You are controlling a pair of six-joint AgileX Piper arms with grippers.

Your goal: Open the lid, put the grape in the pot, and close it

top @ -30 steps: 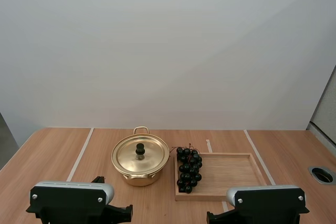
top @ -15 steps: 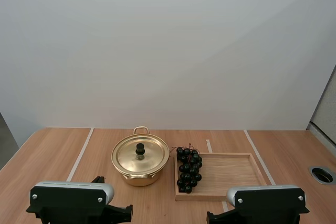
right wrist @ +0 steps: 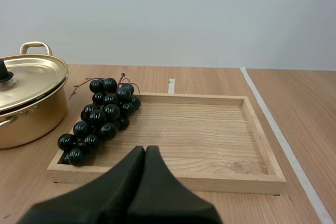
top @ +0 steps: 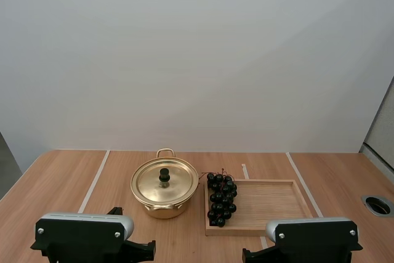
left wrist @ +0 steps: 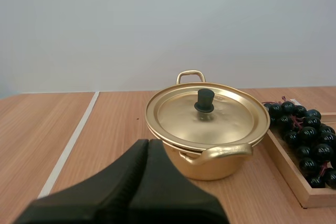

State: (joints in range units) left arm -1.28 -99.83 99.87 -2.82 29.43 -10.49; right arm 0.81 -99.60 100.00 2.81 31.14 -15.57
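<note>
A gold pot (top: 164,204) stands on the wooden table with its lid (top: 164,181) on; the lid has a black knob (left wrist: 205,100). A bunch of dark grapes (top: 221,198) lies on the left side of a wooden tray (top: 271,204), just right of the pot. My left gripper (left wrist: 147,142) is shut on nothing, its fingers together as one wedge, short of the pot (left wrist: 207,145). My right gripper (right wrist: 145,150) is also shut, held in front of the tray (right wrist: 210,135), with the grapes (right wrist: 102,116) ahead and to its left.
Pale tape lines (top: 93,180) run across the tabletop on both sides. A round cable hole (top: 378,204) is set in the table at the far right. The right part of the tray is bare wood.
</note>
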